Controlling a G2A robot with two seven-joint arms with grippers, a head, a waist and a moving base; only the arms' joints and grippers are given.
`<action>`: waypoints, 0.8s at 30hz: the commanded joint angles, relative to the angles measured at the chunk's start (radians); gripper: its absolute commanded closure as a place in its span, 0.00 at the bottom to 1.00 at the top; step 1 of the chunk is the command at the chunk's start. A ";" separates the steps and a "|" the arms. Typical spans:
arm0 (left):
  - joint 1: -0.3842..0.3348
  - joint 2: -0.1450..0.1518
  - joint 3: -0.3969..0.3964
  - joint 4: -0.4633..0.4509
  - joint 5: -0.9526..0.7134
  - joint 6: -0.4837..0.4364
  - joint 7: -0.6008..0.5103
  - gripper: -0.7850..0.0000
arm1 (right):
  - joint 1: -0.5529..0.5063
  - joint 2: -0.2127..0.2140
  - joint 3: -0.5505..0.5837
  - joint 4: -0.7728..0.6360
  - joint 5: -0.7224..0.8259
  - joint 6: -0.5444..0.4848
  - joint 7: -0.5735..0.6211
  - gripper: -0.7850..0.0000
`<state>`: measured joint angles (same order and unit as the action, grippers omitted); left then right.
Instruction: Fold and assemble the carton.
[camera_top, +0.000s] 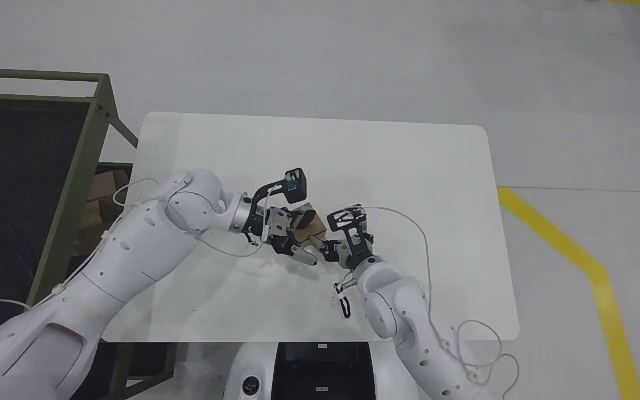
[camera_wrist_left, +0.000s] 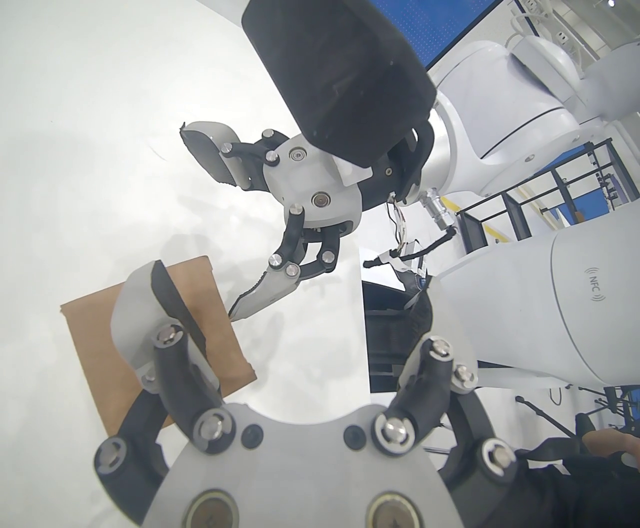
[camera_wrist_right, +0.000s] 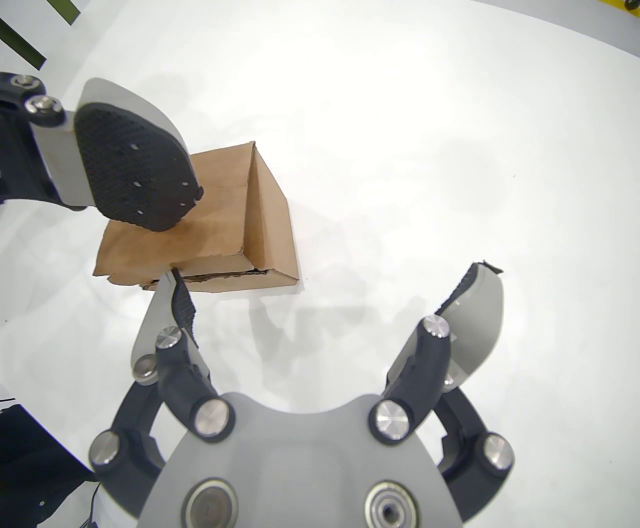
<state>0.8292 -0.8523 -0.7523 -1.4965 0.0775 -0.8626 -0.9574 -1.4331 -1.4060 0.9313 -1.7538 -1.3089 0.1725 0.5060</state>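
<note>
A small brown carton (camera_top: 312, 222) lies part-folded on the white table (camera_top: 400, 150), one side wall raised along a crease (camera_wrist_right: 260, 220). My left gripper (camera_top: 285, 238) is open over it from the left; one of its fingers (camera_wrist_left: 150, 310) rests on the flat cardboard (camera_wrist_left: 100, 350), and its black pad (camera_wrist_right: 130, 170) covers the carton's far corner. My right gripper (camera_wrist_right: 325, 280) is open beside the carton, one fingertip (camera_wrist_right: 172, 295) touching the carton's near edge and the other standing over bare table. The left wrist view shows this right gripper (camera_wrist_left: 225, 230) open.
A green metal frame (camera_top: 85, 150) holding flat cardboard (camera_top: 100, 200) stands off the table's left edge. The table's far half and right side are bare. A yellow line (camera_top: 560, 240) runs across the floor to the right.
</note>
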 joint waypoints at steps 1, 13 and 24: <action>0.000 0.000 0.001 0.001 0.000 0.000 0.000 0.00 | 0.000 0.000 0.001 0.001 0.001 -0.001 0.001 0.00; -0.006 -0.004 0.013 0.012 0.002 -0.001 0.001 0.00 | 0.007 -0.004 0.002 0.015 -0.003 -0.001 0.015 0.00; -0.014 -0.009 0.028 0.029 0.002 -0.003 0.003 0.00 | 0.004 -0.006 0.012 0.019 0.005 -0.002 0.008 0.00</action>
<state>0.8158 -0.8612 -0.7252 -1.4697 0.0794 -0.8655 -0.9545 -1.4267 -1.4123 0.9405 -1.7335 -1.3075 0.1724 0.5189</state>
